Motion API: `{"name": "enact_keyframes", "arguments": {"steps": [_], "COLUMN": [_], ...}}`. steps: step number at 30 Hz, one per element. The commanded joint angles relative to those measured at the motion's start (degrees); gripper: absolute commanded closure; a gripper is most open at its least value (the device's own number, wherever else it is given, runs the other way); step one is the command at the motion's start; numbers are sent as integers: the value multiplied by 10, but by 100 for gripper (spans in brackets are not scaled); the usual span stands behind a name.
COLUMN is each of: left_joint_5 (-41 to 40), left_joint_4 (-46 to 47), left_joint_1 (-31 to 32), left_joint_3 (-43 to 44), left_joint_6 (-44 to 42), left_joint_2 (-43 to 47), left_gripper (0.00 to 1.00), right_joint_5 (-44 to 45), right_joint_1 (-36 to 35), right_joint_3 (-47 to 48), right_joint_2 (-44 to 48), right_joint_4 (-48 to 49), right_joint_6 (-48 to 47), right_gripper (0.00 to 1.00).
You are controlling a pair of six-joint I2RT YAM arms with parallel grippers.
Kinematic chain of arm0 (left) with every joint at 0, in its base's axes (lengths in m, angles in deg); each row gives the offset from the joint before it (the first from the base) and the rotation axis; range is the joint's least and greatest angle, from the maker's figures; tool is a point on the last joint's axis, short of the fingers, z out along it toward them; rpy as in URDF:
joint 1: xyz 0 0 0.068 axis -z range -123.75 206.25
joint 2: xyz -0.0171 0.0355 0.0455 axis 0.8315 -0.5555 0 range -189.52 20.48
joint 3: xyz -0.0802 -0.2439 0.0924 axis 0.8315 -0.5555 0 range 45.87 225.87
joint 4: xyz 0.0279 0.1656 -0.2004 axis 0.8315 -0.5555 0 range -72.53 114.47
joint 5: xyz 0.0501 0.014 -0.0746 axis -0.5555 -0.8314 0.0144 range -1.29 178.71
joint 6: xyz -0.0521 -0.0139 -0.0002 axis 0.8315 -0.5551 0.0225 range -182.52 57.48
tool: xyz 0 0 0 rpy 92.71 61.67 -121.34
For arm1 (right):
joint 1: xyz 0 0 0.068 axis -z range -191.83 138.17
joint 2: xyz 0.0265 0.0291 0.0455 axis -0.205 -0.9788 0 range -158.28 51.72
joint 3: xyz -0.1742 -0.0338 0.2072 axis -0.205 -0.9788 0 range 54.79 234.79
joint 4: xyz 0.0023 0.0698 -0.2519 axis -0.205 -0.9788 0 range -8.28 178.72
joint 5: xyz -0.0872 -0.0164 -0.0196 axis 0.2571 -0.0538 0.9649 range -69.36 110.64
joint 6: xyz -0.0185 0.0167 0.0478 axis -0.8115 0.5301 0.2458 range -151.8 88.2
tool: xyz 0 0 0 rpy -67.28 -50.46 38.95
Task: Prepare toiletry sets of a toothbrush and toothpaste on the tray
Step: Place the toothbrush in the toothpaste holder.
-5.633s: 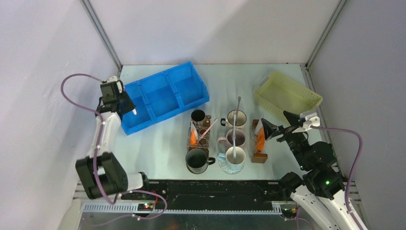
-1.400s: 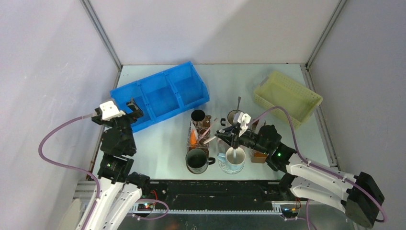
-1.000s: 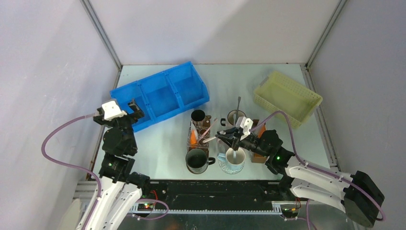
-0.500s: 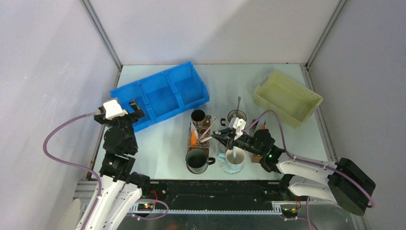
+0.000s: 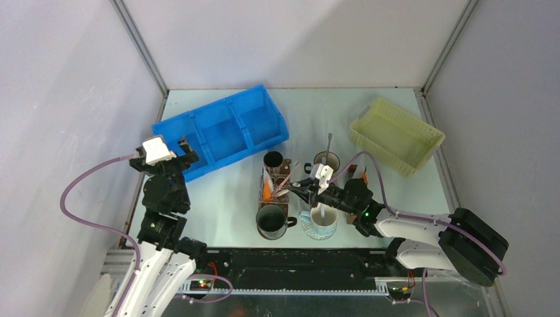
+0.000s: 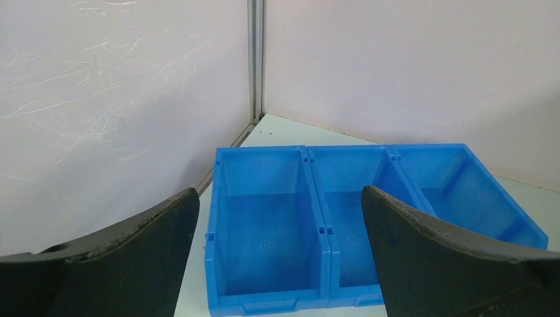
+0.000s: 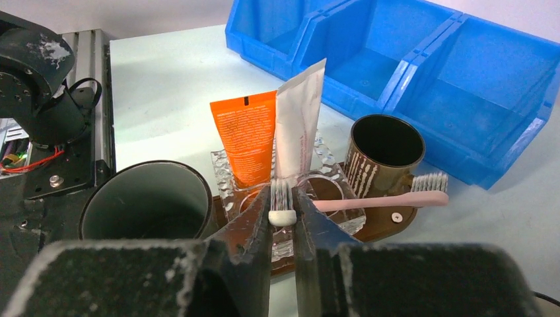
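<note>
"So, right side: what is held, and why there?"

"Entry: my right gripper (image 7: 282, 206) is nearly closed, pinching the head of a toothbrush (image 7: 282, 216), bristles up. The handle is hidden below my fingers. I probably gripped it at the head because that end stands proud of the clear holder (image 7: 223, 165)."

"Paste?"

"Orange toothpaste tube (image 7: 243, 146) and white toothpaste tube (image 7: 297, 122) stand upright in the holder, just beyond my fingertips. A pink toothbrush (image 7: 370, 201) lies across the holder's far side, its head just beside the striped mug (image 7: 370, 165)."

"Room to move?"

"Tight. Dark mug (image 7: 145, 166) close on one side, striped mug on the other, tubes dead ahead. Judgement: straight up is the open way, then over the striped mug to the blue tray (image 7: 403, 86), whose near wall I must clear. No item shows in the compartments I can see."

"Left?"

"My left gripper (image 6: 279, 198) hangs wide open, holding nothing. It faces the tray's compartments, well apart from the mugs."
</note>
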Motion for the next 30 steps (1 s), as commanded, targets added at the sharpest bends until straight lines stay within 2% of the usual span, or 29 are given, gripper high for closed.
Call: {"name": "enact_keyframes", "arguments": {"steps": [1, 14, 18, 25, 30], "left_joint_5": [-9, -7, -6, -6, -3], "left_joint_4": [31, 31, 31, 31, 20], "left_joint_1": [-5, -5, -5, -5, -5], "left_joint_3": [-6, -7, -7, -6, 3], "left_joint_6": [-12, -14, -14, -14, -14], "left_joint_2": [6, 9, 9, 10, 19], "left_gripper": [0, 0, 0, 0, 0], "right_joint_5": [7, 23, 29, 60, 108], "right_joint_1": [-7, -15, -15, -14, -14], "right_joint_3": [-6, -8, -8, -6, 17], "right_joint_2": [-8, 39, 63, 129, 216], "right_joint_4": [34, -6, -22, -66, -151], "right_joint_6": [-16, -34, -41, -51, -67], "right_gripper": [82, 66, 58, 32, 2]}}
